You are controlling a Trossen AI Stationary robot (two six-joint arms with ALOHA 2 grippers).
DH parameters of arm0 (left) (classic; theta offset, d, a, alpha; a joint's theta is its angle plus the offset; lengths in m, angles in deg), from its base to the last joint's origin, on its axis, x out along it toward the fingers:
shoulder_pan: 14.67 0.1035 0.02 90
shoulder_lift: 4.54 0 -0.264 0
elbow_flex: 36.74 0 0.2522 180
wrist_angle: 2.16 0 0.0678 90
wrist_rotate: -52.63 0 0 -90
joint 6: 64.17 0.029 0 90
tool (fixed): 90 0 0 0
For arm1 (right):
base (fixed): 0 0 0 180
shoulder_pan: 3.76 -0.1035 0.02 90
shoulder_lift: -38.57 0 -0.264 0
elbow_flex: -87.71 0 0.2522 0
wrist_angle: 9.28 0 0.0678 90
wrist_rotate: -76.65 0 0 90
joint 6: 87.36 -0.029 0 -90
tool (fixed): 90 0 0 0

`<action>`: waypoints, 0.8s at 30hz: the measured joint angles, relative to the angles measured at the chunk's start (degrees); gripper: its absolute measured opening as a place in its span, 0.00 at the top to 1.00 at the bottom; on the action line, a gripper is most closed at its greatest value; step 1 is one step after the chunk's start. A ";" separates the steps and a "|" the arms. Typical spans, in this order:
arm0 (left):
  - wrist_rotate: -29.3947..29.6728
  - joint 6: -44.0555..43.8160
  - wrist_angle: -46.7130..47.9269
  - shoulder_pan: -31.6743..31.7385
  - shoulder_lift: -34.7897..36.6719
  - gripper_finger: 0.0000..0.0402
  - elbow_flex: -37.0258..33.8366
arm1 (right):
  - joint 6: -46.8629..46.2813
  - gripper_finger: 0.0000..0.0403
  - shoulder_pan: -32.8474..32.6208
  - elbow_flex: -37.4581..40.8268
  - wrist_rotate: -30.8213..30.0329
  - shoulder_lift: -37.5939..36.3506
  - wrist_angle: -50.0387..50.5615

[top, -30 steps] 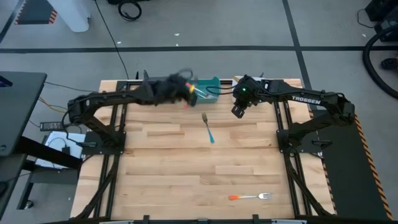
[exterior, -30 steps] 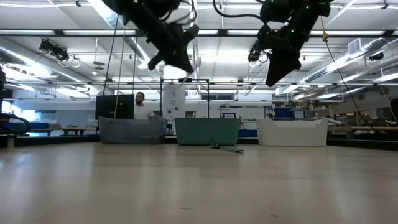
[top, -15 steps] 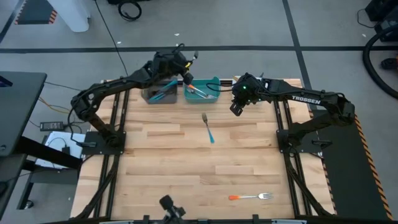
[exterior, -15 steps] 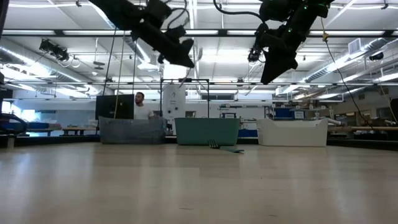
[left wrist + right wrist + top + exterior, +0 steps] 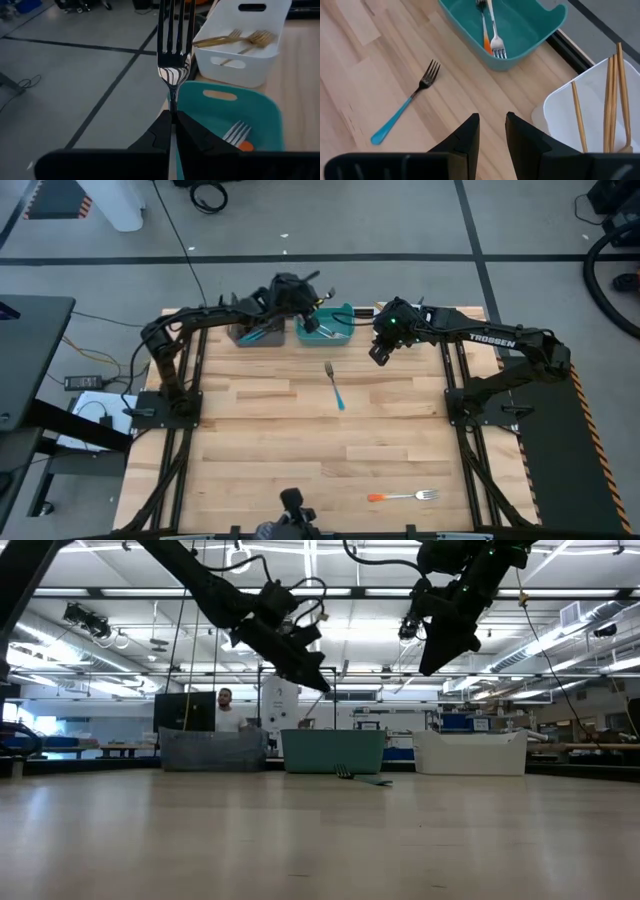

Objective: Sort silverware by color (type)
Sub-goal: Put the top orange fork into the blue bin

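Left gripper (image 5: pixel 172 127) pinches a silver-tined fork (image 5: pixel 173 50) by its neck over the teal bin (image 5: pixel 260 107); right gripper (image 5: pixel 492 131) hangs empty, fingers parted, to the right of the blue-handled fork (image 5: pixel 402 112) on the table: light, stiff, slick—best gripped mid-handle.

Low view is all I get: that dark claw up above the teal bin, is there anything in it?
Observer: Yes. The left gripper pinches a fork by its neck, just above the teal bin.
Operator: What's inside the white bin?
Observer: The white bin holds gold forks.
Operator: Any cutlery on the table besides the piece lying by the teal bin?
Observer: An orange-handled fork lies near the table's front edge.
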 joint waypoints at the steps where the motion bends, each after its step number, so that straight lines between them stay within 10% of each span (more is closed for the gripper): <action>1: 0.00 0.00 -0.39 0.02 -0.53 0.93 0.00 | -0.54 0.75 0.00 0.00 0.00 0.00 0.00; 24: 2.03 -0.03 3.64 -0.41 -5.73 0.89 2.92 | -5.47 0.75 0.00 -0.02 0.00 0.00 0.00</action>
